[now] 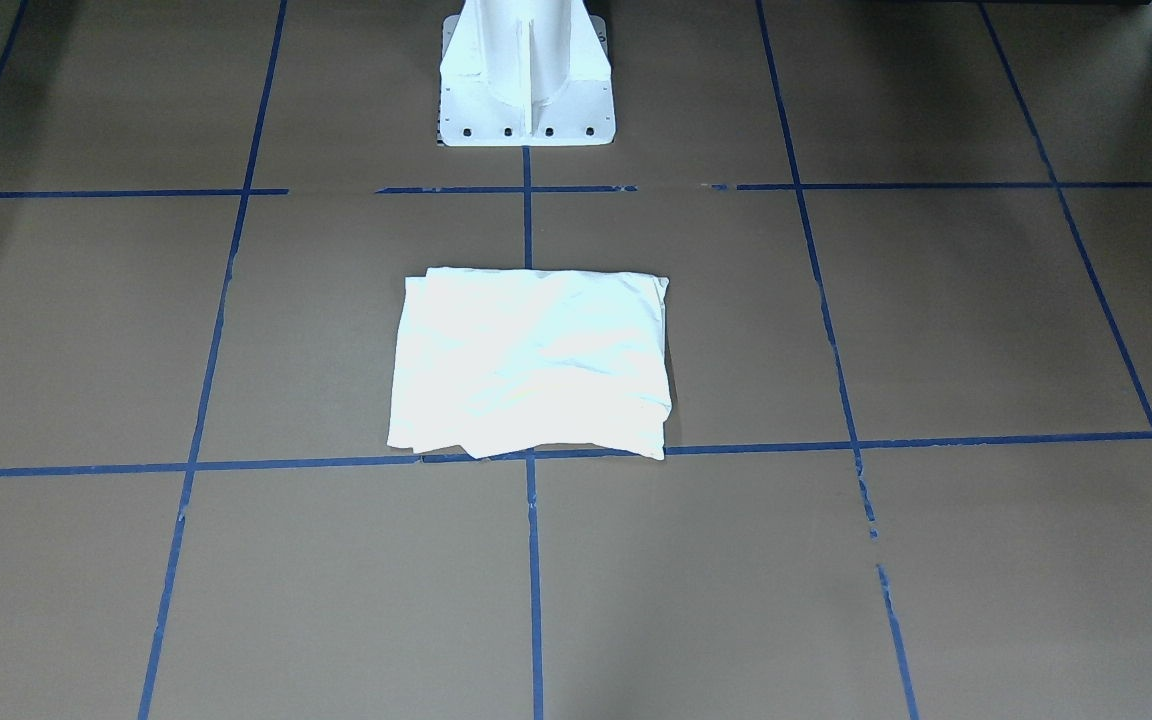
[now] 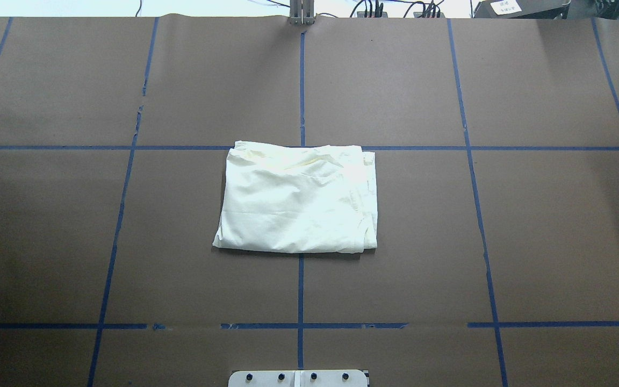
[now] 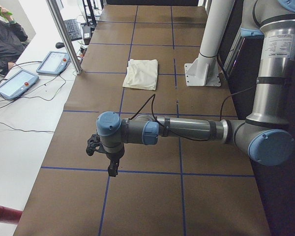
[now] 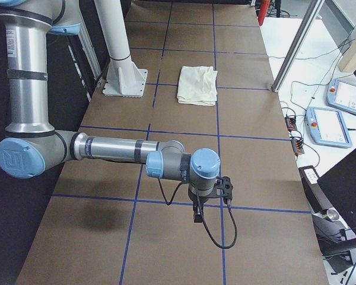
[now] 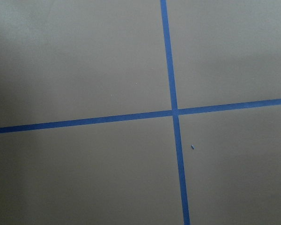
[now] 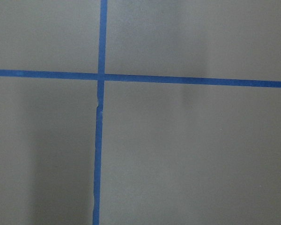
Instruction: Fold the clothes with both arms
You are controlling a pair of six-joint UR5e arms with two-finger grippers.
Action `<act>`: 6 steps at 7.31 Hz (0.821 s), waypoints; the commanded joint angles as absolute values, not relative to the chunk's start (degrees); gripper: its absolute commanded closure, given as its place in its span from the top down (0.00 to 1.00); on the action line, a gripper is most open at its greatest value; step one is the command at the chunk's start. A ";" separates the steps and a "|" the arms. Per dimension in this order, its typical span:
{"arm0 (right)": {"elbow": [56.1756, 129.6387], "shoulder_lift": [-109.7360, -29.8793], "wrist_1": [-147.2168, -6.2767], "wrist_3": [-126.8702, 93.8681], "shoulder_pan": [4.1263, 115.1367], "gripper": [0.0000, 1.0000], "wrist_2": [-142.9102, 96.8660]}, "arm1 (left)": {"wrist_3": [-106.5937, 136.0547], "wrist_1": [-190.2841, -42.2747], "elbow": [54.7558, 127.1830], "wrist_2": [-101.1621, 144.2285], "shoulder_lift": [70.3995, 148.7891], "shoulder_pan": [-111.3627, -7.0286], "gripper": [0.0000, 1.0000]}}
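Note:
A white cloth (image 2: 299, 199) lies folded into a rough rectangle at the table's middle, also in the front view (image 1: 531, 360) and both side views (image 3: 141, 74) (image 4: 197, 85). My left arm (image 3: 187, 129) reaches out over the table's left end, far from the cloth, its gripper (image 3: 111, 171) pointing down above the brown surface. My right arm (image 4: 113, 148) does the same at the right end with its gripper (image 4: 197, 216). I cannot tell whether either gripper is open or shut. Neither holds any cloth. Both wrist views show only table.
The brown table (image 2: 530, 226) carries a grid of blue tape lines (image 2: 301, 290). The white pedestal base (image 1: 526, 80) stands behind the cloth. Tablets (image 3: 17, 82) and cables lie on the side bench; a person (image 3: 5, 37) sits there.

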State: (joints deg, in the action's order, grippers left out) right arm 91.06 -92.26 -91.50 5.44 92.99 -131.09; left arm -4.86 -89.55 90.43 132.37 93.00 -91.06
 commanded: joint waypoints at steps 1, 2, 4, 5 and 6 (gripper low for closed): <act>91.05 -92.37 -91.49 5.28 92.99 1.00 -131.22 | -5.01 -89.65 90.53 132.36 92.20 -90.97 1.00; 91.14 -92.37 -91.49 4.93 92.99 1.00 -131.31 | -5.01 -89.56 90.44 132.36 91.85 -90.97 1.00; 91.32 -92.29 -91.49 4.83 92.99 1.00 -131.40 | -5.01 -89.56 90.53 132.28 90.97 -90.97 1.00; 91.67 -92.11 -91.49 4.75 92.99 1.00 -131.40 | -5.01 -89.56 90.44 132.28 90.97 -90.97 1.00; 91.76 -92.02 -91.58 4.75 92.99 1.00 -131.40 | -5.01 -89.56 90.53 132.28 90.10 -90.97 1.00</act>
